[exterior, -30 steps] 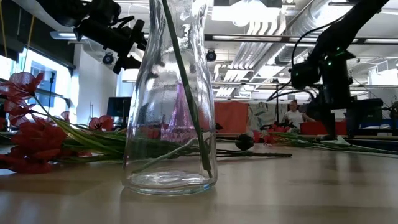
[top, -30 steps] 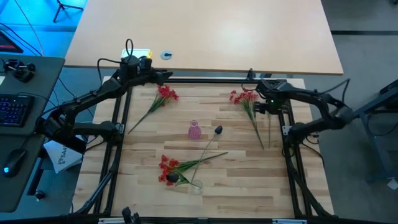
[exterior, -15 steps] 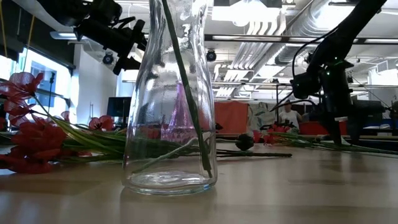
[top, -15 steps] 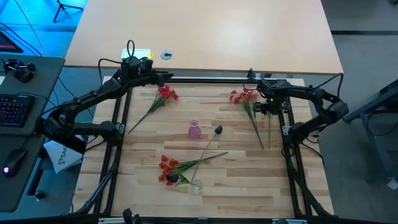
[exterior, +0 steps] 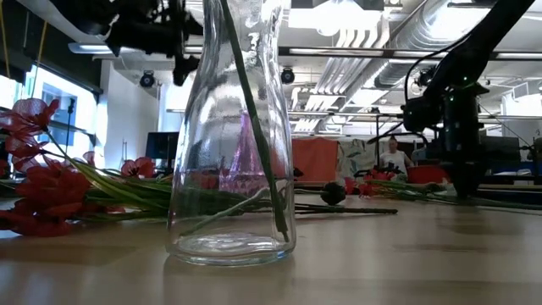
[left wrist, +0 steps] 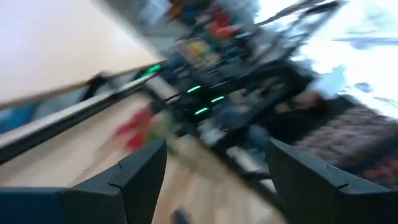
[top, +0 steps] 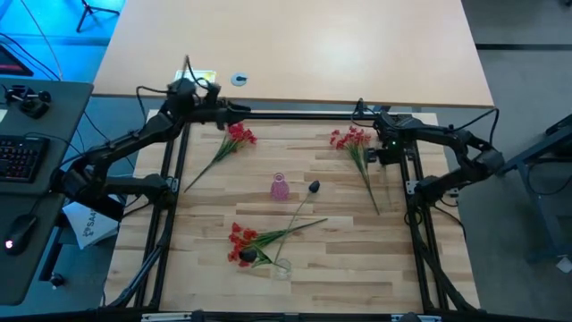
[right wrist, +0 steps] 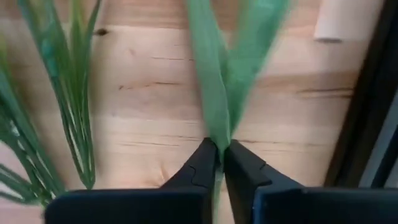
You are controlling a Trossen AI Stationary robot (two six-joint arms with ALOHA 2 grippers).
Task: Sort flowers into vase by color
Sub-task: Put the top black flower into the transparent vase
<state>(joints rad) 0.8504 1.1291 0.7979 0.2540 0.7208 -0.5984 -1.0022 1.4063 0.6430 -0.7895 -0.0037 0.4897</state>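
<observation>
At the near edge of the pale wooden table (top: 206, 268) stands a clear glass vase (exterior: 231, 135), narrow at the neck and wide at the base, with a thin green stalk leaning inside it. Just beside it lies a bunch of red flowers (top: 239, 240) with a dark bloom (top: 248, 256) against them, their green stalks fanning toward the table's middle. Farther in, a small pink vase (top: 280, 188) stands near the centre, with another dark bloom (top: 314, 187) just to its right. Toward the far side, a second red bunch (top: 239, 135) lies on the left and a third red bunch (top: 349, 139) on the right, each on a long stalk. The right gripper (right wrist: 220, 163) is at the far right edge, just beside that third bunch, its smooth dark fingers clenched on a flat green stem (right wrist: 217, 93) that lies on the bare wood. The left gripper (left wrist: 214, 168) is above the far left corner, near the second bunch but not touching it, its two fingers spread wide apart with nothing between them. Beyond the frame, a paler tabletop (top: 357, 54) carries a small round blue item (top: 239, 80); a few letters can be read on a white box at the left.
</observation>
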